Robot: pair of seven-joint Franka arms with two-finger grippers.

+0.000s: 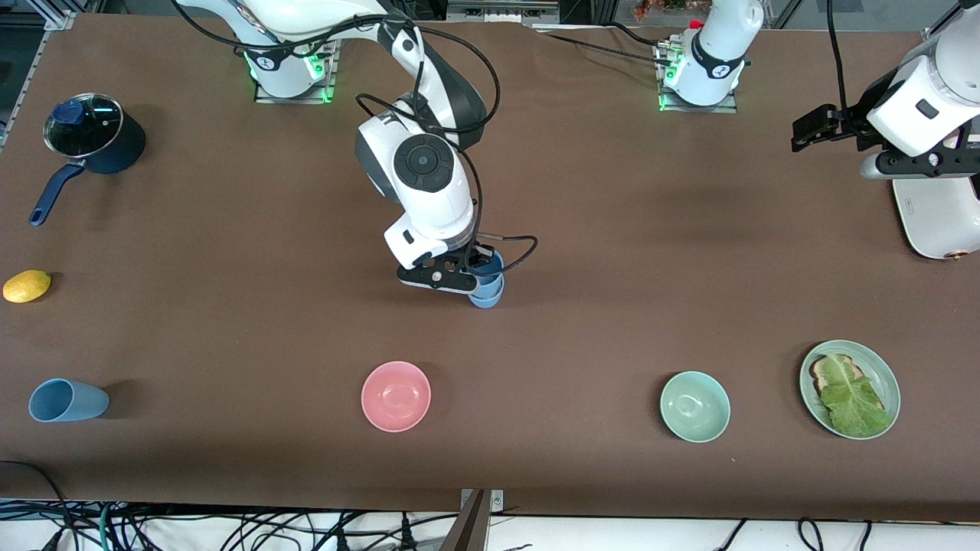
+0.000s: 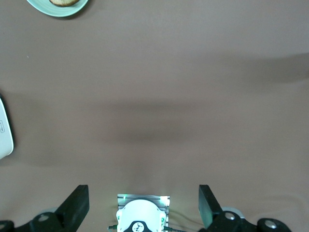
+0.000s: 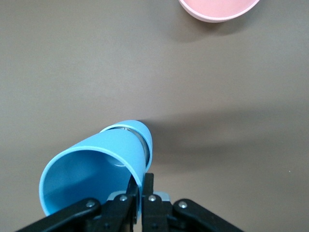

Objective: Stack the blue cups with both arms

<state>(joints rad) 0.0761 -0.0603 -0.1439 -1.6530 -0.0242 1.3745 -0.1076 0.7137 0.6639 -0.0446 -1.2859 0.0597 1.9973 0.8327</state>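
Right pincer [image 3: 141,186] gripping blue cup [image 3: 96,169] rim

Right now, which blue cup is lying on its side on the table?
The lone blue cup at the right arm's end, nearer the front camera than the lemon. The others are stacked at the right gripper.

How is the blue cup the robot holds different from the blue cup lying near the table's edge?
The held cup is pinched by its rim in the right tool, mid-table, sitting in another blue cup. The loose cup lies on its side, alone and untouched, at the right arm's end of the table, nearer the front camera. Both are plain, light blue, tapered and handleless.
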